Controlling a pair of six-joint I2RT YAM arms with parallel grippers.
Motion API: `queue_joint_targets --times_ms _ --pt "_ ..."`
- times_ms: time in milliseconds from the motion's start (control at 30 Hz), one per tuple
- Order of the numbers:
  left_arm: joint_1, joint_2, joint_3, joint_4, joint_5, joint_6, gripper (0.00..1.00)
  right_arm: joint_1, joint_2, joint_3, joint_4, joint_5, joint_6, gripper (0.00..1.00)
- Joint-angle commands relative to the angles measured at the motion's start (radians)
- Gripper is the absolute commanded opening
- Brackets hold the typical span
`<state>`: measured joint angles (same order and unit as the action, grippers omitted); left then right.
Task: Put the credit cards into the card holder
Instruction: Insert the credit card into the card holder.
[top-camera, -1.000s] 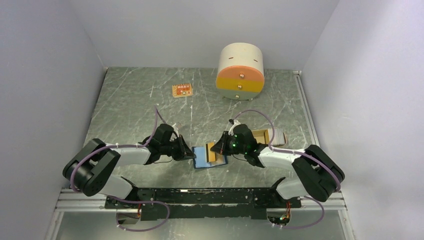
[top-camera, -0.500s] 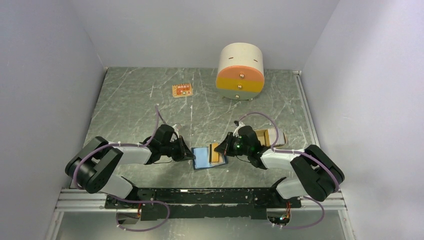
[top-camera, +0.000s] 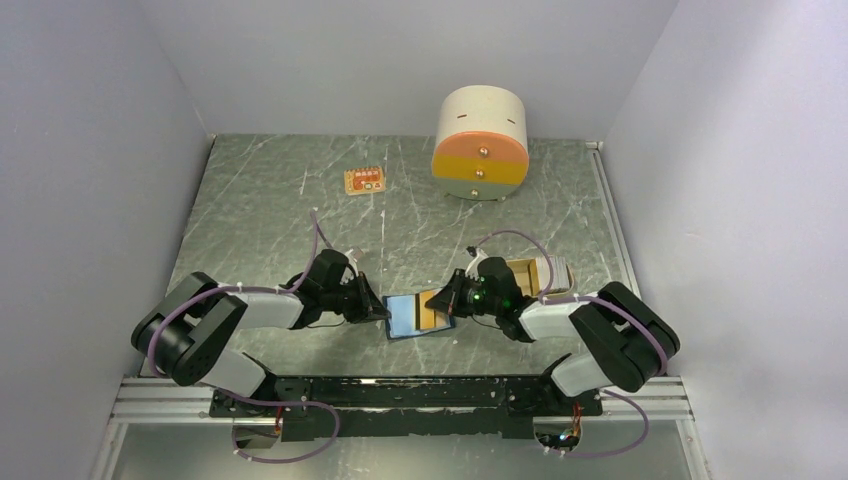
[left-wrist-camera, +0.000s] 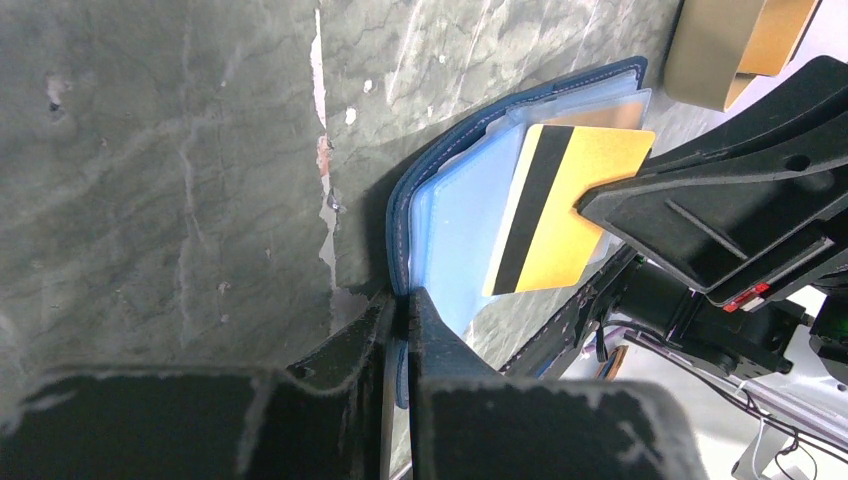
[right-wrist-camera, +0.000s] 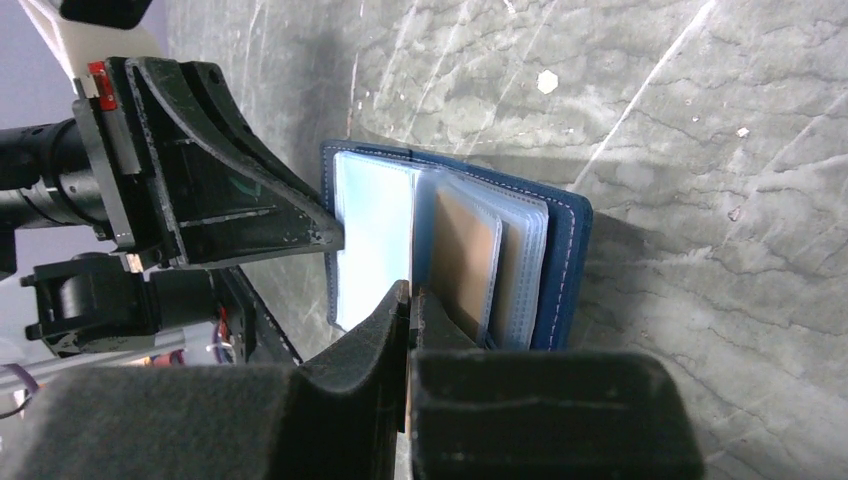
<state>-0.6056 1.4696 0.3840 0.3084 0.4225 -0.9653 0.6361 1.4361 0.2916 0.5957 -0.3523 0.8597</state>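
The card holder (top-camera: 405, 316) lies open on the table between the two arms, navy outside, light blue sleeves inside (left-wrist-camera: 455, 215). My left gripper (top-camera: 381, 311) is shut on its left edge (left-wrist-camera: 400, 300). My right gripper (top-camera: 441, 300) is shut on one of the credit cards (left-wrist-camera: 565, 205), tan-yellow with a black stripe, held over the holder's right half. In the right wrist view that card is edge-on between the fingers (right-wrist-camera: 410, 292). A tan card face (right-wrist-camera: 465, 260) shows among the sleeves of the card holder (right-wrist-camera: 560, 260). An open tan box with whitish cards (top-camera: 528, 272) in it sits behind the right arm.
A cream-and-orange round drawer unit (top-camera: 480, 140) stands at the back right. A small orange tag (top-camera: 365, 181) lies at the back, left of the middle. Grey walls close in both sides of the marbled table (top-camera: 260, 220).
The right gripper has drawn slightly toward the near edge with the card, lowering it over the holder. The left gripper has stayed on the holder's edge.
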Motion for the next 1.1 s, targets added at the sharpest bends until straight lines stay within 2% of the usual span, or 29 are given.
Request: queue_joint_targets --times_ms 0,200,500,700,967,1067 --pt "0.005 0.011 -0.011 0.020 -0.009 0.013 0.11 -0.003 0.012 -0.028 0.059 -0.004 0.025 0.05" --pt "0.003 0.004 -0.011 0.012 -0.013 0.013 0.11 -0.003 0.065 -0.045 0.149 -0.029 0.056 0.05" --pt "0.005 -0.005 -0.014 0.011 -0.012 0.010 0.11 -0.003 0.053 0.000 0.021 -0.038 0.040 0.06" --pt "0.004 -0.010 -0.011 0.004 -0.017 0.011 0.11 -0.003 0.072 0.003 0.022 -0.056 0.036 0.03" --pt "0.003 -0.009 -0.011 0.001 -0.021 0.011 0.11 -0.003 0.060 0.014 -0.053 -0.020 0.028 0.04" --pt "0.004 -0.008 -0.010 0.001 -0.019 0.010 0.11 -0.003 0.076 0.013 -0.033 -0.028 0.038 0.05"
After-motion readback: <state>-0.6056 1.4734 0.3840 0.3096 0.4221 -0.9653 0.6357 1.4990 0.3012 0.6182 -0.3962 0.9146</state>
